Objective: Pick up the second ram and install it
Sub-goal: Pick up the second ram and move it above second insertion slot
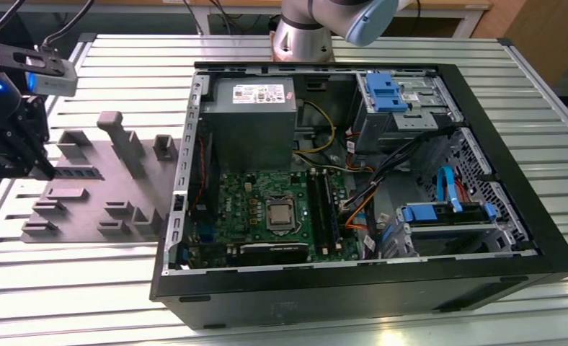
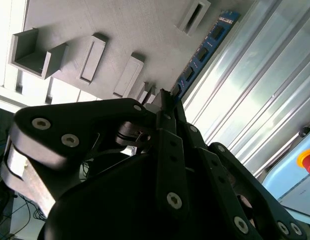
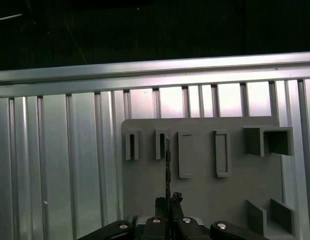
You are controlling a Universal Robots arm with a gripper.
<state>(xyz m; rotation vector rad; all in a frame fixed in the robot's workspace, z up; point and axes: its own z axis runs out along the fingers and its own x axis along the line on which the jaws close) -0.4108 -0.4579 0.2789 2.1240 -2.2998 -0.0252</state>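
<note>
The second ram (image 2: 204, 47) is a thin blue board with dark chips, reaching away from my fingertips over the grey fixture plate (image 2: 120, 30). In the first wrist view the ram (image 3: 167, 160) appears edge-on as a thin dark line beside a slot of the plate (image 3: 204, 195). My gripper (image 2: 163, 97) (image 3: 168, 200) is shut on the stick. In the exterior view, the gripper (image 1: 42, 169) hangs over the plate's left side, with the ram (image 1: 77, 172) as a dark strip beside it. I cannot tell whether the stick is lifted clear of the plate.
An open black computer case (image 1: 361, 277) lies on the slatted metal table (image 1: 91, 288), on the exterior view's right. Inside are the green motherboard (image 1: 250, 198), long black memory slots (image 1: 323, 209), a grey power supply (image 1: 250, 115) and cables. The arm's base (image 1: 301, 36) stands behind the case.
</note>
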